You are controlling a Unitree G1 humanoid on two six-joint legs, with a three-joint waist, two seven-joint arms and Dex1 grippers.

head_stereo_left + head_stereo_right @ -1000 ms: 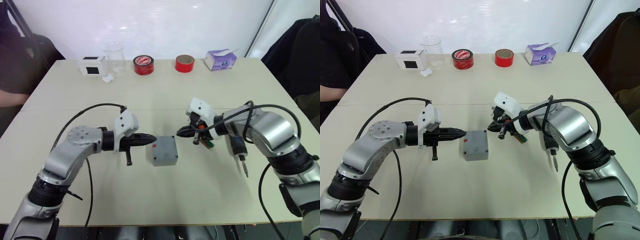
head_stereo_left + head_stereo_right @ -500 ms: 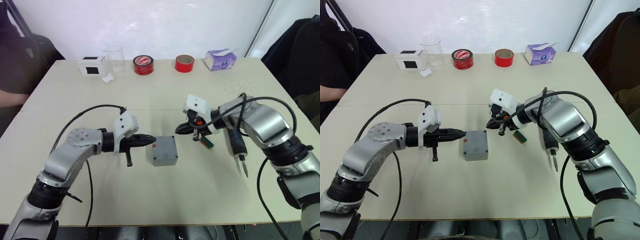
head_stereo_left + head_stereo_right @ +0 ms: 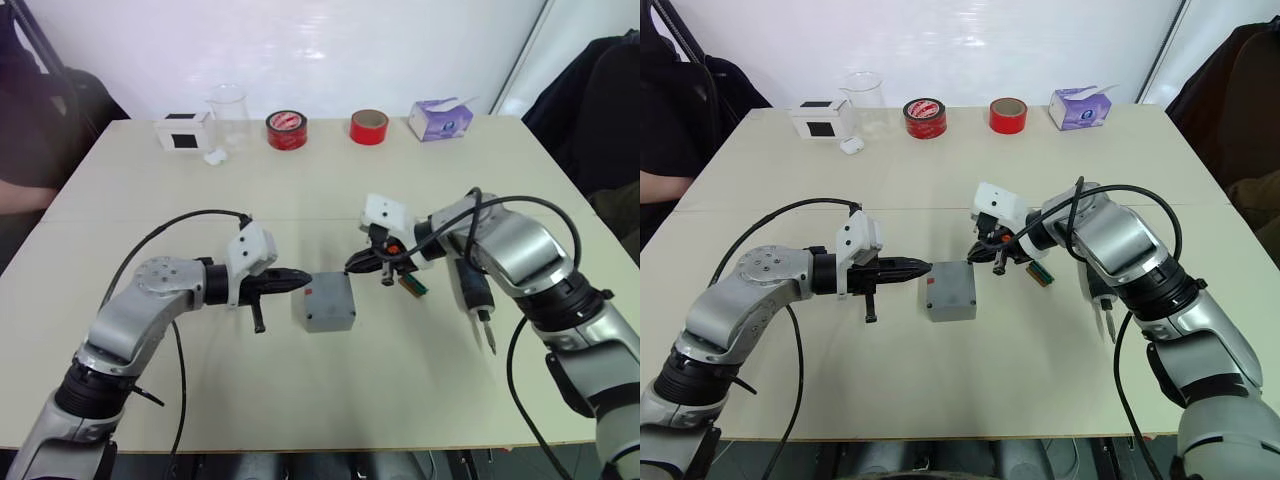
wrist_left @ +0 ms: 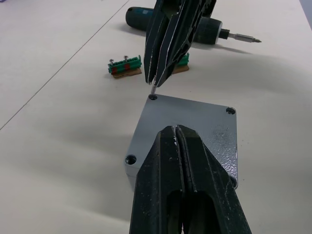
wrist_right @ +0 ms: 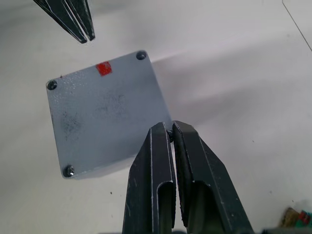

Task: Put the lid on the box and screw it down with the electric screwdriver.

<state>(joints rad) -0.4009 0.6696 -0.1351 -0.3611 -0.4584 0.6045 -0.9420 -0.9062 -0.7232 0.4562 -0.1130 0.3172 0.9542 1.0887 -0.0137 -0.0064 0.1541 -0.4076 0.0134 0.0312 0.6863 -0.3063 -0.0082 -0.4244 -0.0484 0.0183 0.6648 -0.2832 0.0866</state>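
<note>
Two grippers flank the lid (image 3: 329,297), which sits on the box (image 3: 332,319) at mid-table: the left gripper (image 3: 303,277) at its 9 o'clock edge with fingers pressed together on nothing, the right gripper (image 3: 352,267) over its 1 o'clock corner, clenched on what looks like a small screw (image 4: 152,90). The electric screwdriver (image 3: 476,300) lies at the box's 3 o'clock, a green terminal block (image 3: 411,285) between them.

Left tool (image 3: 303,277) closed, right tool (image 3: 351,267) pinched, tips facing inward
</note>
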